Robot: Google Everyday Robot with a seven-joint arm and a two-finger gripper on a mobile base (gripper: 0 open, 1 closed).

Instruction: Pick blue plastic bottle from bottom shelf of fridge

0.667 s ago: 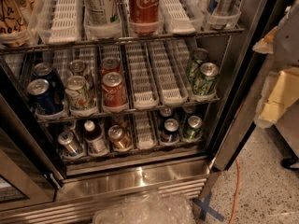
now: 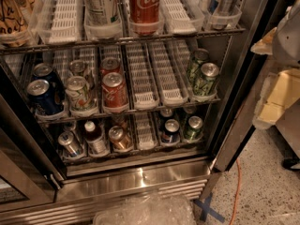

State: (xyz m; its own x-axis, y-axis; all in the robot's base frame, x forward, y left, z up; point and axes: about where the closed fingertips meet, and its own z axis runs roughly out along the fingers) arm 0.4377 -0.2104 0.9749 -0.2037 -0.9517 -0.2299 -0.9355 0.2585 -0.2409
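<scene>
End effector hanging outside the fridge, off its right side; it's open. Blue plastic bottle upright on the fridge's bottom shelf, left part, hemmed in by cans, so no tipping.

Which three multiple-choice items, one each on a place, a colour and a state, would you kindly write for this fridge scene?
1. Where on the bottom shelf is the blue plastic bottle?
A second lane from the left
B far right lane
C middle lane

2. What colour is its cap?
A red
B white
C green

3. What is the bottle's state?
A lying down
B lifted clear
C upright, untouched

Answers:
1 A: it stands between two cans, near the left end.
2 B: the cap shows white.
3 C: the gripper is at the view's right edge, outside the fridge, apart from the bottle.
</scene>
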